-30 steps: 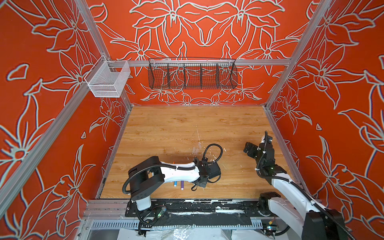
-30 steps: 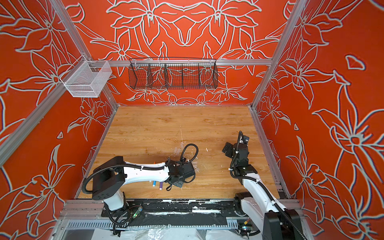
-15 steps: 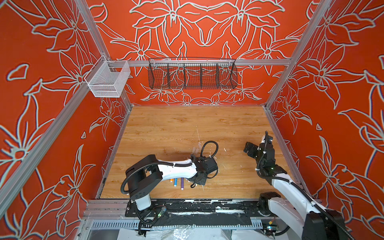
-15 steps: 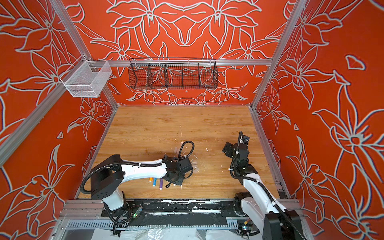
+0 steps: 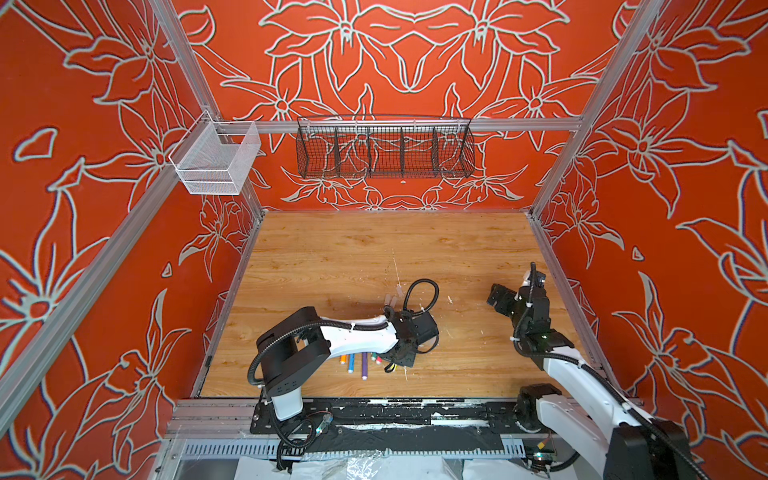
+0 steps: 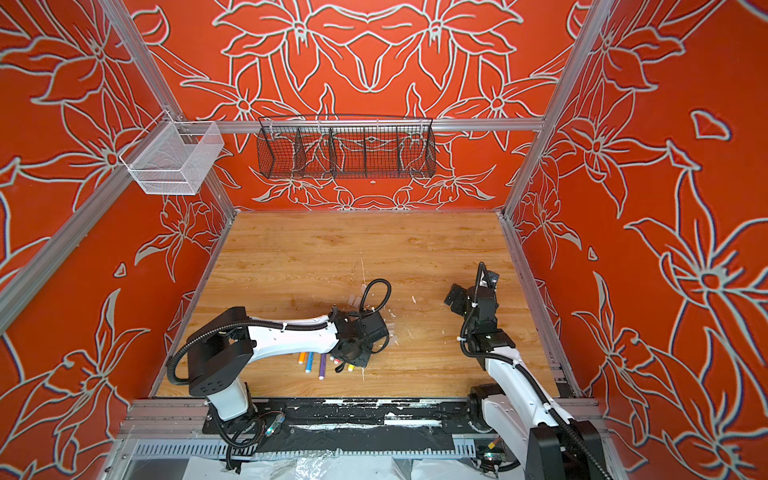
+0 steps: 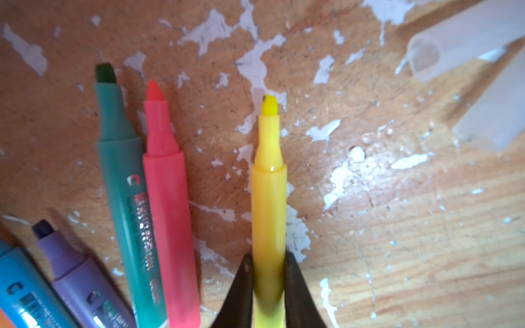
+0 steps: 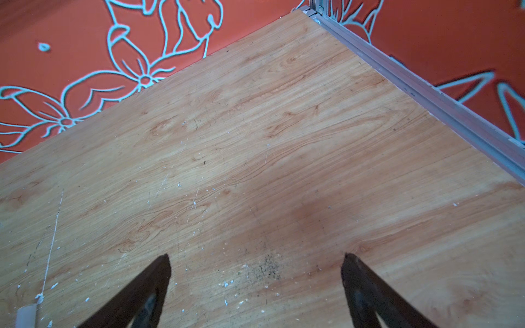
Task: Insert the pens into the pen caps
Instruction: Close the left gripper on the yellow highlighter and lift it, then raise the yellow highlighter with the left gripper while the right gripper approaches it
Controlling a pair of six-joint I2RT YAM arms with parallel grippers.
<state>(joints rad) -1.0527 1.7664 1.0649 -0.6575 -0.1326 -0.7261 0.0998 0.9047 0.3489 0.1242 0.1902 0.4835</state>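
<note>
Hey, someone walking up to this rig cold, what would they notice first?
The loud orange-red floral walls all round the wooden table hit first. Next, near the front edge, the left claw is shut on a yellow pen, uncapped, beside the other bright pens. The right claw hangs open above the table's right side.

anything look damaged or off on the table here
The wooden tabletop is badly chipped, with white flecks all around the yellow felt-tip pen that the left gripper pinches. That pen's tip carries a small dark smudge. Nothing looks spilled.
</note>
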